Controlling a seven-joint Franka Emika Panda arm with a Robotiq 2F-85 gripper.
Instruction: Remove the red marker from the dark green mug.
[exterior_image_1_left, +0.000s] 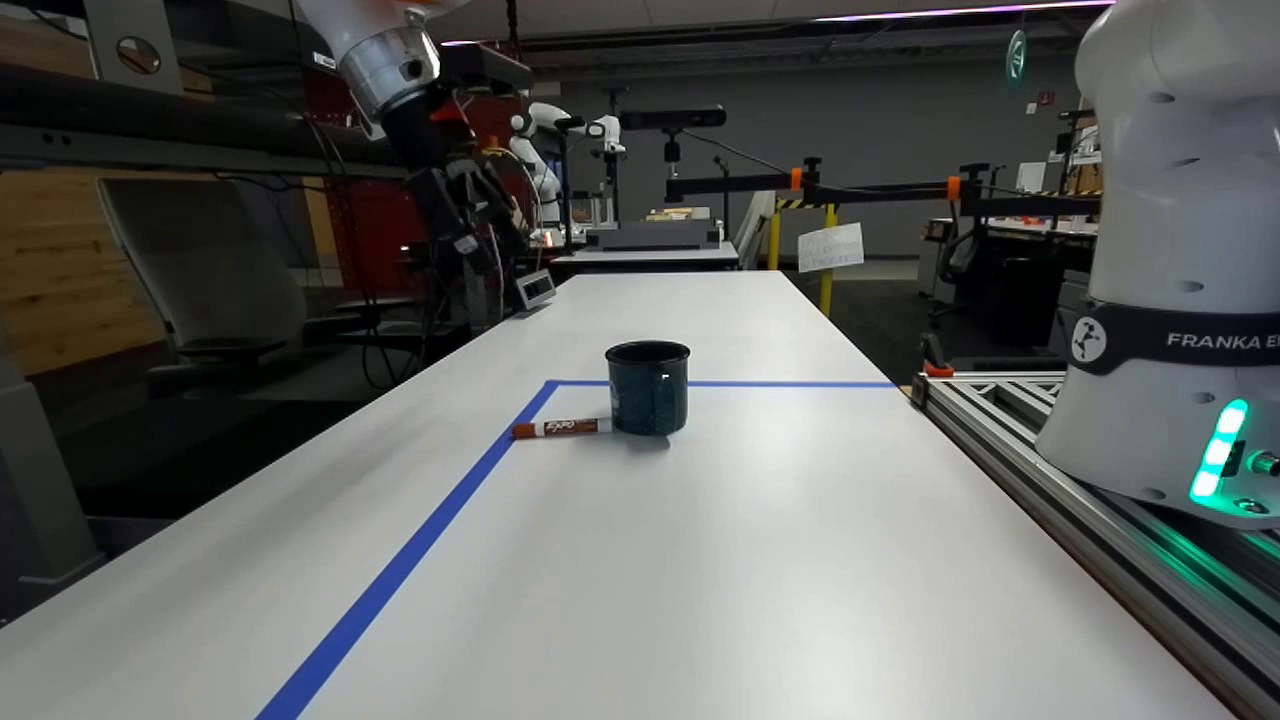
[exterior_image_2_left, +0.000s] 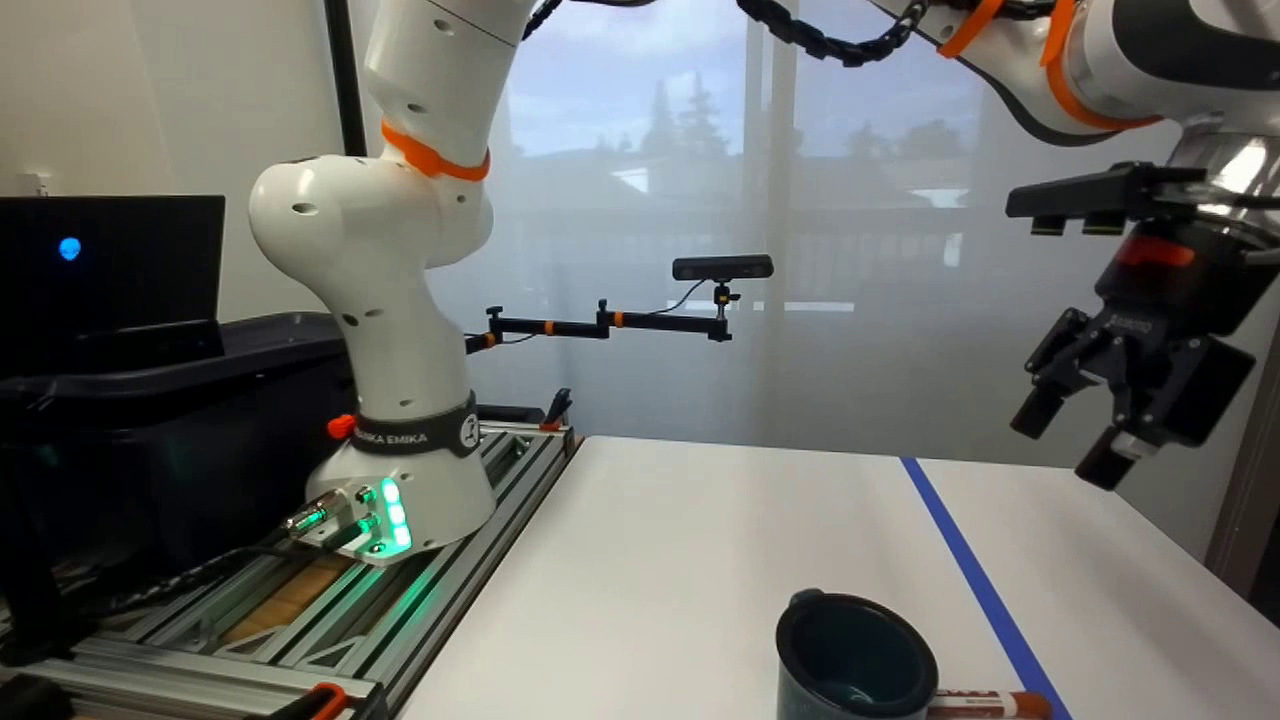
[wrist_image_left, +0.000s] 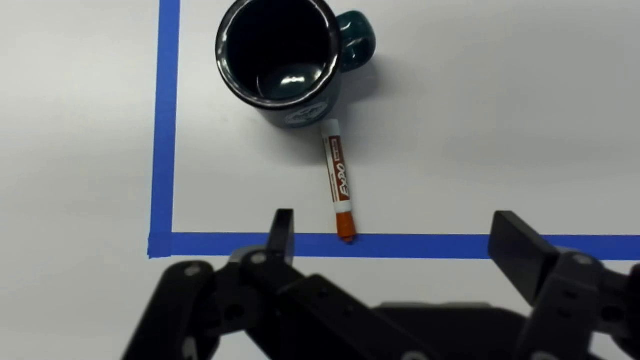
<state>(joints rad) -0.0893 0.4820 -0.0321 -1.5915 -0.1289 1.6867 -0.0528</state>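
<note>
The dark green mug (exterior_image_1_left: 648, 390) stands upright on the white table; it also shows in an exterior view (exterior_image_2_left: 797, 695) and in the wrist view (wrist_image_left: 295, 114). No marker shows inside it. The red marker (exterior_image_1_left: 560, 428), brownish red with a white end, lies flat on the table beside the mug; it also shows in an exterior view (exterior_image_2_left: 985, 705) and in the wrist view (wrist_image_left: 341, 172). Its white end is against or very near the mug's base; I cannot tell if they touch. My gripper (wrist_image_left: 394, 220) is open and empty, raised above the table's edge in both exterior views (exterior_image_1_left: 490, 245) (exterior_image_2_left: 1070, 440).
Blue tape (wrist_image_left: 400, 246) marks lines on the table (exterior_image_1_left: 750, 550), and the marker's red cap end lies on one. The robot's base (exterior_image_2_left: 410, 500) stands on a metal frame along one table side. A camera on an arm (exterior_image_2_left: 722, 268) stands beyond the table.
</note>
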